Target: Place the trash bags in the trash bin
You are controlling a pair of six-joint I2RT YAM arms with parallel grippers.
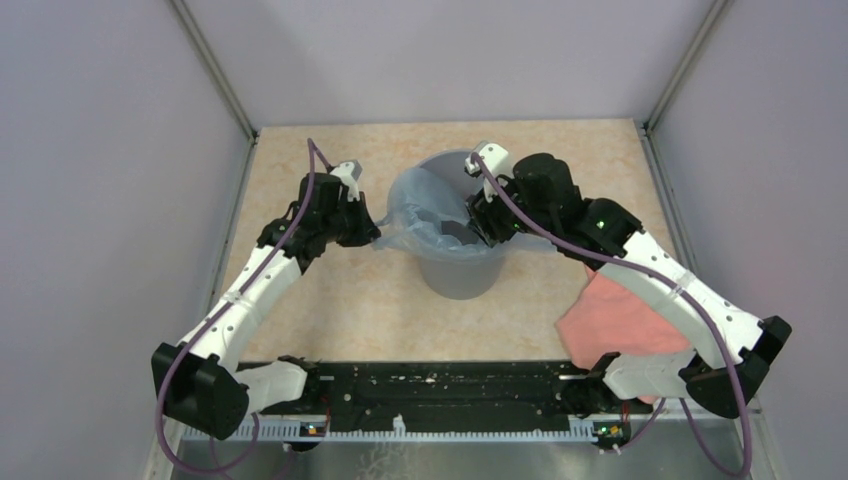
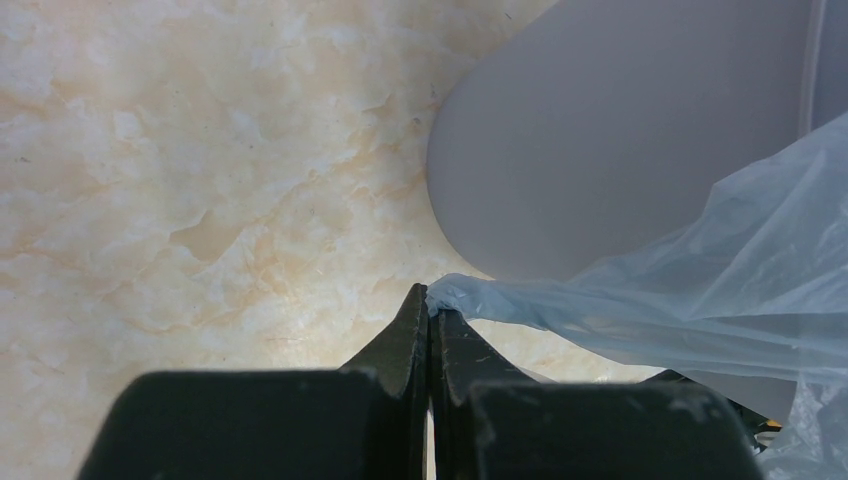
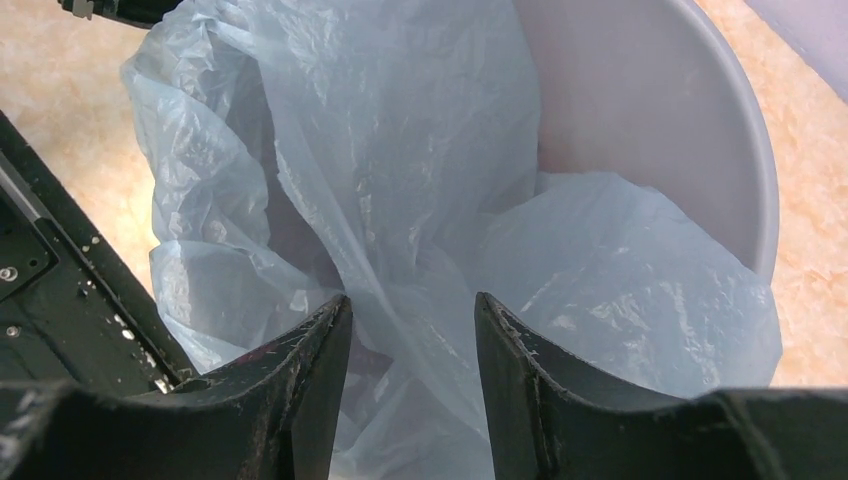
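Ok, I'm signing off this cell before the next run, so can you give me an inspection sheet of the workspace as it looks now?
Surface: table, beige and marble-patterned.
Job's things: grey trash bin upright mid-table; pale blue trash bag partly inside it, one part pulled out over the rim toward the left arm.
Clutter: salmon-pink cloth lying on the table under the right arm.
Grippers: left claw shut on a corner of the bag outside the bin; right claw open over the bin mouth, a fold of bag between its fingers.
Cables: purple cables run along both arms; no snag seen.
Surroundings: plain pale walls on three sides.
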